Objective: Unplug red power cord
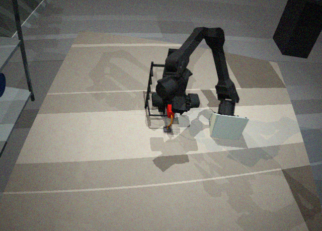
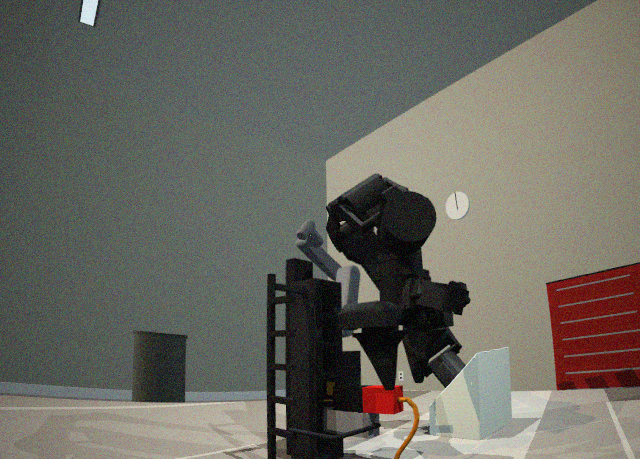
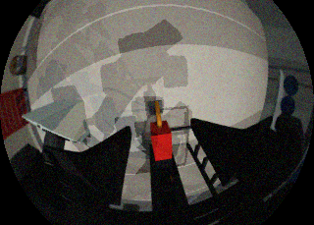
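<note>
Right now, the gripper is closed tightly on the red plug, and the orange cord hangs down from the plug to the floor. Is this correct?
Not quite. The gripper is open, not closed on the red plug: the wrist view shows its two fingers spread apart with the plug in the gap between them. The rest holds: the orange cord does run down from the plug toward the floor.

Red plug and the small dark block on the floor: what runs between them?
The orange cord alone, curving from the red plug down to the dark block. The top view shows it best.
</note>
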`<state>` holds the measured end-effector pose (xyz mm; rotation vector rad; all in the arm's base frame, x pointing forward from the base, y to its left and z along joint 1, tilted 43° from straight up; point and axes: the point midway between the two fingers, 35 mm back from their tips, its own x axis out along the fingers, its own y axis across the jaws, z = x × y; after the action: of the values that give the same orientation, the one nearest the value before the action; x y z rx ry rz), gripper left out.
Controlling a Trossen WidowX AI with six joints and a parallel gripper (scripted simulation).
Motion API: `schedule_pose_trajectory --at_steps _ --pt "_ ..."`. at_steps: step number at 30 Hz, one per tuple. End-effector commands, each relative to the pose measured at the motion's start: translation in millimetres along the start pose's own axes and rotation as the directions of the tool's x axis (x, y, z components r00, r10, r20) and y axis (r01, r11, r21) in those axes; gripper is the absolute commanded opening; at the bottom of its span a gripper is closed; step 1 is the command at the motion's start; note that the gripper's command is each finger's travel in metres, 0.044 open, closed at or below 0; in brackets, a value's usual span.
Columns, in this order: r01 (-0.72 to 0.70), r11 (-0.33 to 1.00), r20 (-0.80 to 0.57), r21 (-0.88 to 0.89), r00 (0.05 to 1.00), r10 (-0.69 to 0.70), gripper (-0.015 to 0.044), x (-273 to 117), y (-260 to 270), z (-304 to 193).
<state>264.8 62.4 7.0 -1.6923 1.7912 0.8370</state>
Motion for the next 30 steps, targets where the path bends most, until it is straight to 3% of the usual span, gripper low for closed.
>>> schedule_pose_trajectory --at_steps 1,6,30 --pt "0.004 1.0 0.004 -0.001 1.0 -0.004 0.044 -5 -1 20" --pt "0.004 1.0 0.006 0.0 1.0 -0.004 0.044 -12 0 57" --pt "0.004 1.0 0.006 0.0 1.0 -0.004 0.044 -12 0 57"
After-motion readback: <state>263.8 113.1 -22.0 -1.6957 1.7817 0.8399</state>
